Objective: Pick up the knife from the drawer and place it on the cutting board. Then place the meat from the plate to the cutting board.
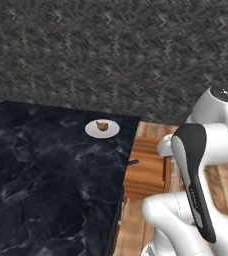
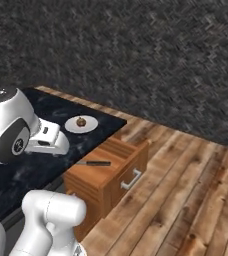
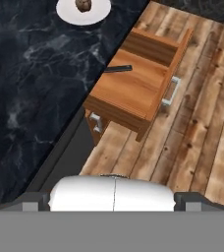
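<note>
Claw (image 3: 113, 209) spread wide and empty, high above the pulled-out drawer (image 3: 133, 88), so the knife (image 3: 118, 69) lies reachable.

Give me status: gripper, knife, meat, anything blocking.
Gripper open, empty, above the counter edge. Knife lies in the pulled-out drawer, dark handle showing, blade toward the counter. Meat on the plate. Nothing blocking the drawer.

No readable text, label, brand, number or sign appears on any surface in the three views. A row of tiny light marks runs along the dark strip of the arm (image 1: 196, 195) at near right in the left base view, possibly lettering, but too small and blurred to make out.
</note>
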{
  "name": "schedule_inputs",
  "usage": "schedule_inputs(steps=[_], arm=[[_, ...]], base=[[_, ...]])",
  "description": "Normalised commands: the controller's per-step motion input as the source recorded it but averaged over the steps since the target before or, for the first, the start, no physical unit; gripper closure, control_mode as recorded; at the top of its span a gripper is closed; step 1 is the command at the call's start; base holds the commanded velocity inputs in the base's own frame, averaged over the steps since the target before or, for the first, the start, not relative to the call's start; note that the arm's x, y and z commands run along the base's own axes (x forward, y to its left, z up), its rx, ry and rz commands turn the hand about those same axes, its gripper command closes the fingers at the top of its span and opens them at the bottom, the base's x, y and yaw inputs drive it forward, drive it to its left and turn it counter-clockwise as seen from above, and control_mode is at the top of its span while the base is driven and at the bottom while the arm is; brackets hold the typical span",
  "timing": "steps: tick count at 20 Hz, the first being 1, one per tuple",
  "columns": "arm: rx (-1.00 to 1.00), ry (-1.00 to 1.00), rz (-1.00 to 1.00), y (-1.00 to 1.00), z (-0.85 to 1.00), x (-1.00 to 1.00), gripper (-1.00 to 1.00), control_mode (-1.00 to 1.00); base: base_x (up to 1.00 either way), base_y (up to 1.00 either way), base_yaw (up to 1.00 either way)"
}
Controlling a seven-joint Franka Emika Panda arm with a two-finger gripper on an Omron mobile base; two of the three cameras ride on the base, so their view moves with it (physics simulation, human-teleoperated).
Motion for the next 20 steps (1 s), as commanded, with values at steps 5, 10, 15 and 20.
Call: schedule_inputs(steps=[5, 10, 15, 20], arm=[[0.0, 0.0, 0.0, 0.0, 0.0, 0.0, -1.0, 1.0], [0.0, 0.0, 0.0, 0.0, 0.0, 0.0, -1.0, 1.0], [0.0, 0.0, 0.0, 0.0, 0.0, 0.0, -1.0, 1.0], [0.0, 0.0, 0.0, 0.0, 0.0, 0.0, -1.0, 1.0]], base=[[0.19, -0.24, 0.41], [0.34, -0.31, 0.12], [0.46, -0.37, 0.0], [0.41, -0.29, 0.07]])
